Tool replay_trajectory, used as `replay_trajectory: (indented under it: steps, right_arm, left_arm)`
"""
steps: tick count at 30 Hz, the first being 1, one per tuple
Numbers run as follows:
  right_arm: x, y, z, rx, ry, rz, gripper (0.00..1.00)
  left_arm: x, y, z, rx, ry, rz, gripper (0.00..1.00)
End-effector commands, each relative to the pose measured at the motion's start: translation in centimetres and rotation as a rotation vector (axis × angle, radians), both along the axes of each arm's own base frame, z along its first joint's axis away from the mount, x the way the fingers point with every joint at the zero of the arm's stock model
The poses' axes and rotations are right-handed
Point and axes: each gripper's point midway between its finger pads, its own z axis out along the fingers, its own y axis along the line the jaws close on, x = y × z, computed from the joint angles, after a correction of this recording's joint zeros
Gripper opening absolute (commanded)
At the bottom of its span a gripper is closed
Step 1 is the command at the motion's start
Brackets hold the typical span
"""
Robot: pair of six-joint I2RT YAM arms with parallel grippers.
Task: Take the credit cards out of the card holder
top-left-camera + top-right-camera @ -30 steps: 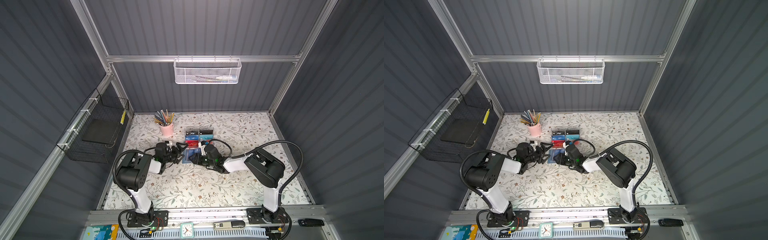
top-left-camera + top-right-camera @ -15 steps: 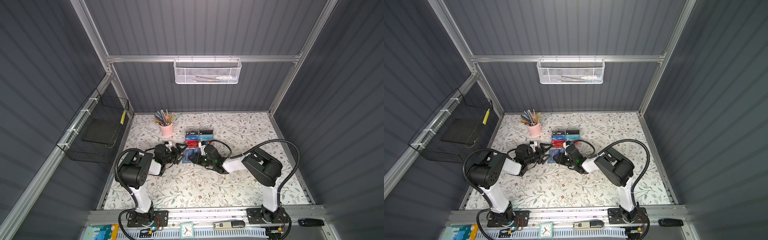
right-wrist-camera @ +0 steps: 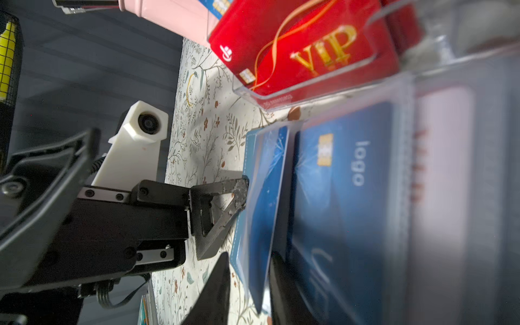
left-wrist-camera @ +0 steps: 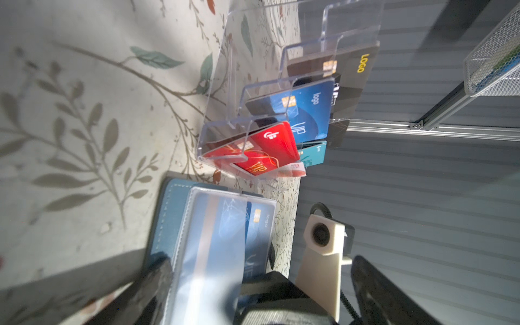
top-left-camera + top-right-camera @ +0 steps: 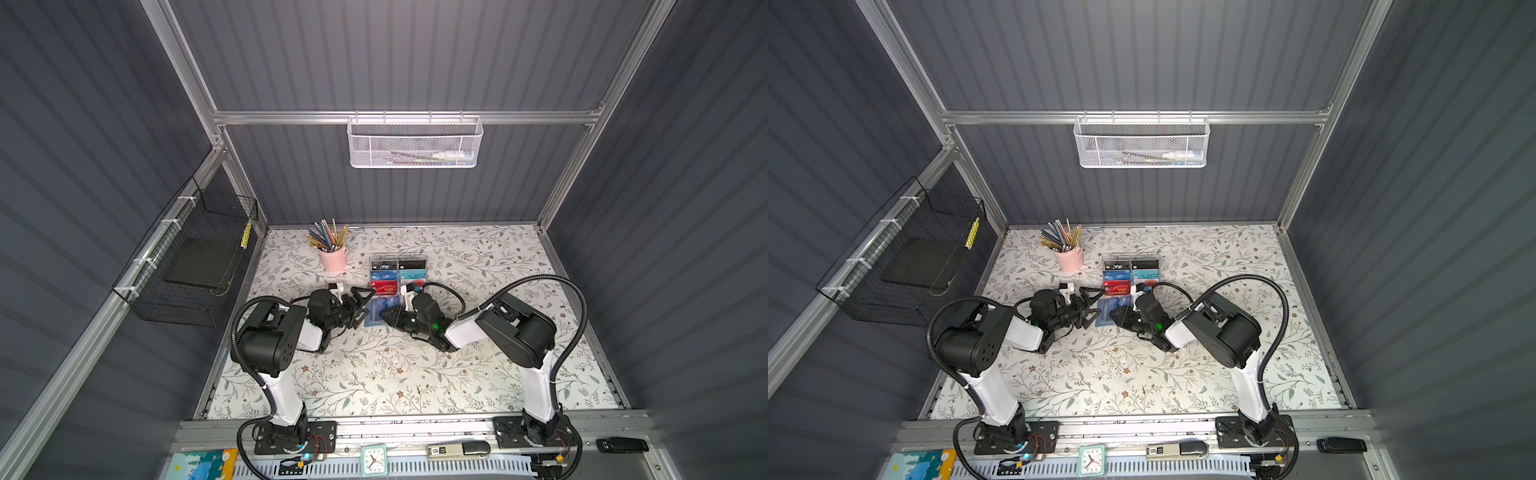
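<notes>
Extraction is at its opening step, with no card out. The card holder (image 5: 376, 309) lies open on the surface just in front of the rack (image 5: 399, 266), between both arms. The blue card (image 3: 337, 197) and white card (image 3: 444, 168) sit in their sleeves. The left gripper (image 5: 365, 309) is spread wide and holds nothing, with one finger (image 3: 240, 191) against the holder's edge. The right gripper (image 3: 250, 289) has its jaws drawn narrow on either side of a raised sleeve leaf; contact cannot be confirmed. The next move calls for a pinch on the card itself, not the plastic alone, then a straight pull along the sleeve with the holder pinned.
</notes>
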Motion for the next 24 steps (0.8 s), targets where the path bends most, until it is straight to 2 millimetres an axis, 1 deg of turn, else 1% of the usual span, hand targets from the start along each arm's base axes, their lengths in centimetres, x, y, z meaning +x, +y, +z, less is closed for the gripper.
replay_trajectory:
  steps: [1, 5, 11, 14, 18, 24]
  right_arm:
    - [0.1, -1.0, -2.2, -0.023, 0.037, -0.036, 0.23]
    - [0.2, -1.3, -2.1, -0.01, 0.025, -0.041, 0.15]
    - [0.3, -1.2, -2.1, 0.004, 0.025, -0.032, 0.08]
    - [0.3, -1.0, -1.8, 0.018, 0.02, -0.022, 0.0]
    - [0.1, -1.0, -1.1, 0.041, 0.006, -0.015, 0.0]
    - [-0.4, -2.2, -0.1, 0.014, -0.022, -0.021, 0.0]
  left_arm:
    - [-3.2, 0.8, -5.9, 0.058, 0.238, 0.008, 1.0]
    - [-3.2, 0.8, -6.1, 0.057, 0.239, 0.009, 1.0]
    - [-3.2, 0.7, -6.3, 0.053, 0.244, 0.008, 1.0]
    - [-3.3, 0.8, -6.4, 0.055, 0.245, 0.011, 1.0]
    - [-3.4, 0.9, -6.3, 0.058, 0.245, 0.011, 1.0]
    - [-3.7, 1.0, -6.5, 0.072, 0.25, 0.011, 1.0]
